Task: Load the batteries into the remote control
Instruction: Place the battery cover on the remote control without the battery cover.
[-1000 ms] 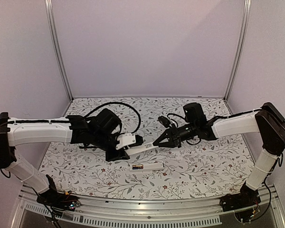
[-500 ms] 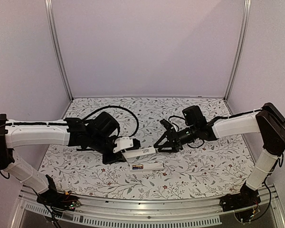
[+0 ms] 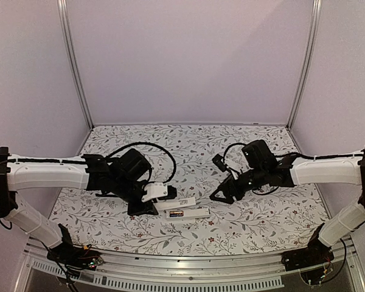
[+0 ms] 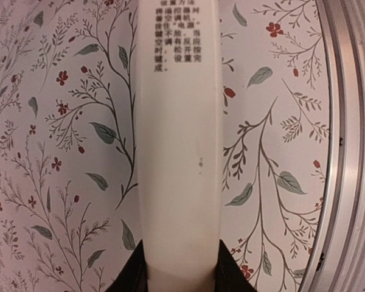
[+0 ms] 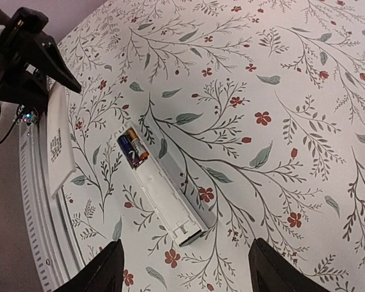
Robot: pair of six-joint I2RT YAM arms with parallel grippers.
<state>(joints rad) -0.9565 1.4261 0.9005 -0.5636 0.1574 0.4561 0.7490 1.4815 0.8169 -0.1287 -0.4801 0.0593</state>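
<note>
The remote control lies back-up on the table between the arms. Its compartment is uncovered, and the batteries, one dark and one gold-toned, lie side by side in its left end. My left gripper is shut on a flat white cover piece with printed text, holding it low just left of the remote. My right gripper hovers open above the remote's right end with nothing between its fingers.
The flowered table cover runs back to the lilac walls. A metal rail edges the table just in front of the remote. A black cable loops over my left wrist.
My right gripper has opened, let go of the cover's tip and drawn back to the right. My left gripper has lowered the cover toward the table beside the remote.
</note>
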